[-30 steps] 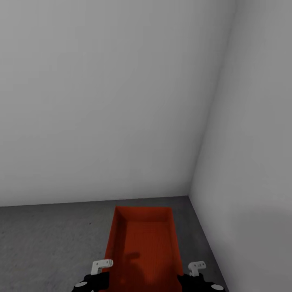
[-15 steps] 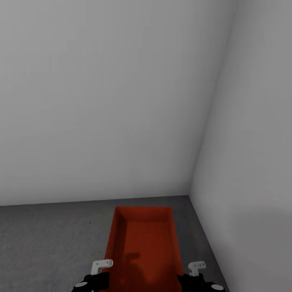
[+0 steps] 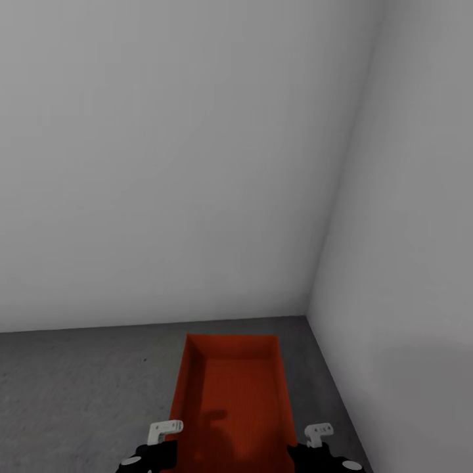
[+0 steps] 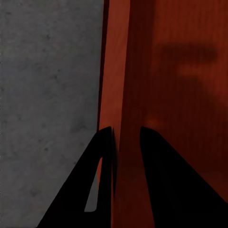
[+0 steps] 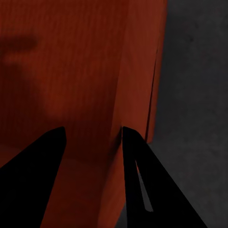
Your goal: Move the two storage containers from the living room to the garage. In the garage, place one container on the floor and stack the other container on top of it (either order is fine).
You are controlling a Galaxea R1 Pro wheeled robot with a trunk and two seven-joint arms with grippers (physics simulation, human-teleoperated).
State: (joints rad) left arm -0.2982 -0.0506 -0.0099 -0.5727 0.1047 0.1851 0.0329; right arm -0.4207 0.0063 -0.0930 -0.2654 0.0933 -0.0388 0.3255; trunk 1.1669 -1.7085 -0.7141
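Head view: an orange-red storage container (image 3: 231,394) is sitting open side up over the dark grey concrete floor (image 3: 79,387), close to the corner where two pale grey walls (image 3: 164,164) are meeting. Whether it is resting on the concrete or hanging just above it cannot be told from here. The left gripper (image 3: 164,441) is showing at the container's left long wall and the right gripper (image 3: 309,441) at its right long wall, both near the container's near end. A faint shadow is lying on the inner bottom of the container.

Left wrist view: the left gripper (image 4: 126,142) is straddling the container's (image 4: 171,95) left wall, one dark finger (image 4: 102,161) running down the outside next to the mottled floor (image 4: 47,95), the other running down the inside. The fingers are apart, with a clear gap between the inner finger and the wall.

Right wrist view: the right gripper (image 5: 92,137) is straddling the opposite wall of the container (image 5: 71,71). One finger (image 5: 135,161) is lying against the wall on the outer side, by the floor (image 5: 199,71); the other is standing inside the container. Whether the inner finger is touching the wall cannot be told, so the grip here is uncertain.
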